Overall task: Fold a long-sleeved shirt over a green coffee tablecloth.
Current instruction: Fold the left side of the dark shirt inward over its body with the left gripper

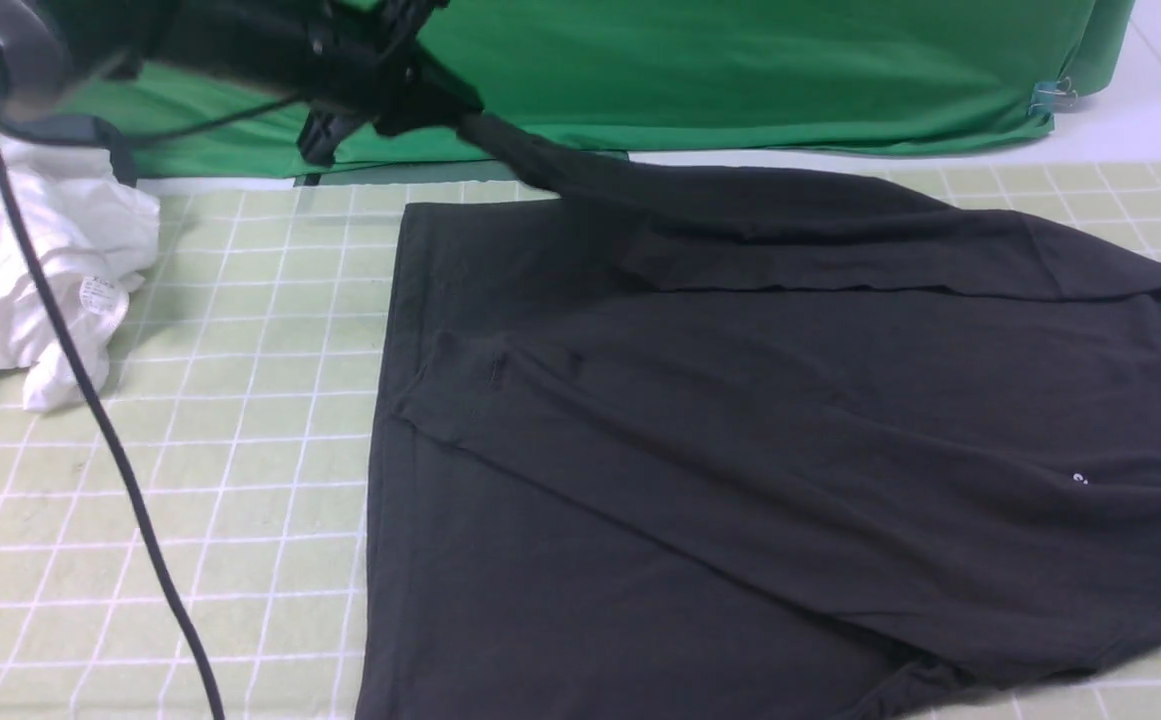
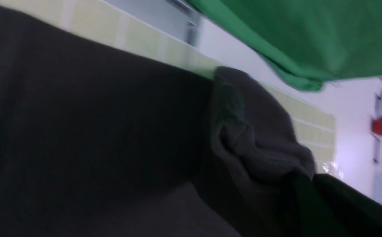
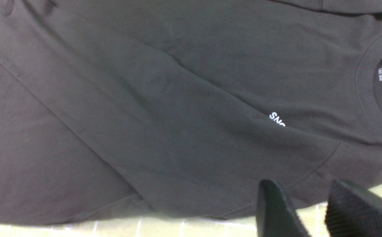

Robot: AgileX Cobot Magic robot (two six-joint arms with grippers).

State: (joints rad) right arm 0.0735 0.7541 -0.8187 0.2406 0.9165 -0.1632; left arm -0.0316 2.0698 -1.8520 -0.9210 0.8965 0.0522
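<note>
The left arm (image 1: 240,45) reaches across the far side of the tabletop. Its left tool (image 1: 410,95) is clenched on the cuff of one sleeve (image 1: 540,160) and holds it lifted off the black shirt (image 1: 740,420). The shirt lies flat on the checked tablecloth (image 1: 240,400), collar to the right, the other sleeve folded slantwise over its body. The right tool (image 3: 299,184) hovers over the shirt's near edge by the shoulder, fingers apart and gripping nothing. Left of the hem is bare tablecloth, up to a crumpled white garment (image 1: 30,270) and a dangling cable (image 1: 90,400).
</note>
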